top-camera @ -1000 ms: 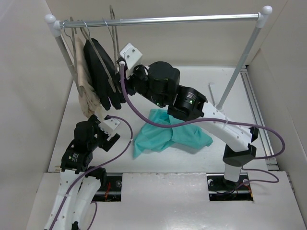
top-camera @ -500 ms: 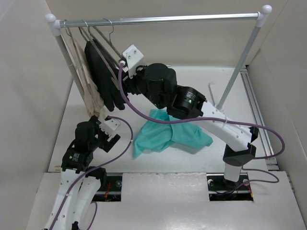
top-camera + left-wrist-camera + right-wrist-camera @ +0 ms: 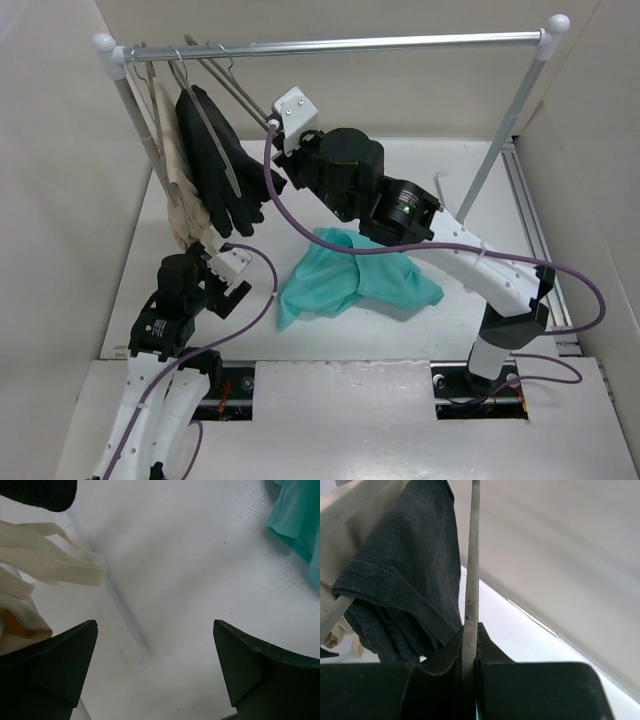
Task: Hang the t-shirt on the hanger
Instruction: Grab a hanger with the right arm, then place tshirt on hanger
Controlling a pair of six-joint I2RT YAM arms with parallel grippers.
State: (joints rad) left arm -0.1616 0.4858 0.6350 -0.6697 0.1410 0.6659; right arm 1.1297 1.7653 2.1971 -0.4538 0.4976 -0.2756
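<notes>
The teal-green t-shirt lies crumpled on the white table under my right arm; its edge shows in the left wrist view. The slim grey hanger has its hook over the rail at the left. My right gripper is shut on the lower end of one hanger arm; in the right wrist view the hanger runs straight up from between the closed right gripper. My left gripper is open and empty, low over the table left of the shirt, and also shows in its wrist view.
A metal rail spans the back on two posts; the right post slants to the table. A black garment and a beige garment hang on other hangers at the left. Cardboard walls close in both sides.
My right gripper has moved right and slightly down with the hanger arm in it, tilting the hanger out from the rail. The hung garments swayed. The left arm has not moved.
</notes>
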